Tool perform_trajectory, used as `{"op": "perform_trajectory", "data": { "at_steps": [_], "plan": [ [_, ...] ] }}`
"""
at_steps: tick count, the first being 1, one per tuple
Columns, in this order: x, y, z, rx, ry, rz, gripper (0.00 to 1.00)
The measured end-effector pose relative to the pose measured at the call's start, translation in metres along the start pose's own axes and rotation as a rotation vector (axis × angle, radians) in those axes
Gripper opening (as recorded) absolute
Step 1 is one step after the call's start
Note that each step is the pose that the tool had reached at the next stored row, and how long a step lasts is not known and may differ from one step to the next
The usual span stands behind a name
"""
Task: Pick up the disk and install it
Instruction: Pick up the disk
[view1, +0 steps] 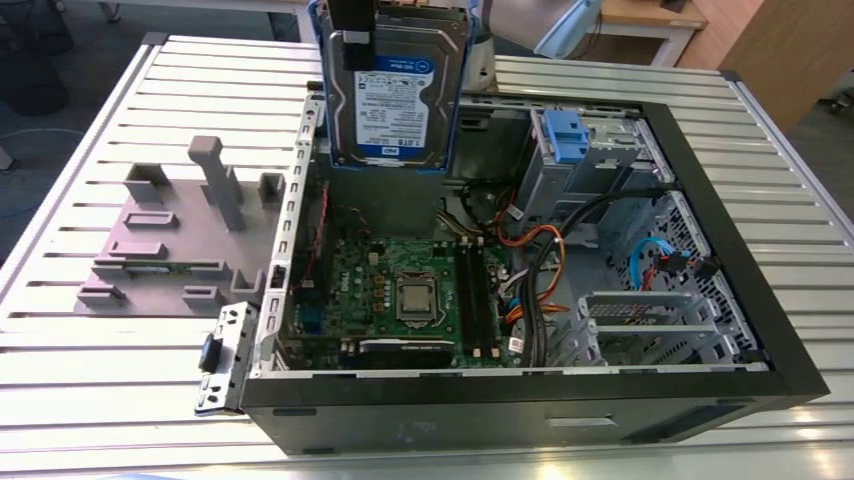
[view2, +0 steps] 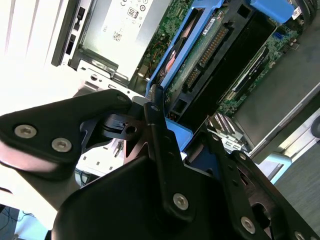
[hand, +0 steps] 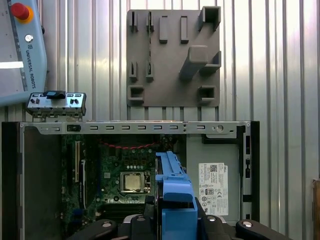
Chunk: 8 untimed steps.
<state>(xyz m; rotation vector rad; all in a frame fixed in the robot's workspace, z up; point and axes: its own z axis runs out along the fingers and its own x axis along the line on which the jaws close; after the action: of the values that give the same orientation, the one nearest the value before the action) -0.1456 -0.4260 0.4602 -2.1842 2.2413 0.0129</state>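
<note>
Mid-carry, by the look of it: pick-up done, install not yet. Gripper (view1: 352, 42) clamped on the disk (view1: 396, 95), pinching it across its faces rather than by the blue bracket (hand: 172, 187), one black finger lying over the metal on the label side. One finger visible in front of the label face in the exterior view, so probably a firm pinch, though hard to confirm. Disk hanging upright below the hand, label turned toward the exterior camera, touching nothing but the fingers. Directly beneath the hand, the open computer case (view1: 707, 250), with the motherboard (view1: 400, 290) under the disk's lower edge. Off to one side of the hand, inside the case, the drive cage (view1: 601, 160) with a blue plastic piece (view1: 566, 133) at its top, likely the destination. Well away from the hand on the other side, outside the case wall, the grey stand (view1: 174, 225) on the slatted table (view1: 80, 340). As a judgement only, seating the disk would call for squaring the bracket to the bay opening, lining up its rails with the guides, and a slow, straight push, keeping off the loose cables (view1: 534, 250) nearby.
</note>
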Motion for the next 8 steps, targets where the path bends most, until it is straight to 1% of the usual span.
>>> {"op": "perform_trajectory", "data": {
  "at_steps": [8],
  "plan": [
    [-0.0001, -0.0039, 0.0000, -0.0001, 0.0000, 0.000, 0.37]
  ]
}}
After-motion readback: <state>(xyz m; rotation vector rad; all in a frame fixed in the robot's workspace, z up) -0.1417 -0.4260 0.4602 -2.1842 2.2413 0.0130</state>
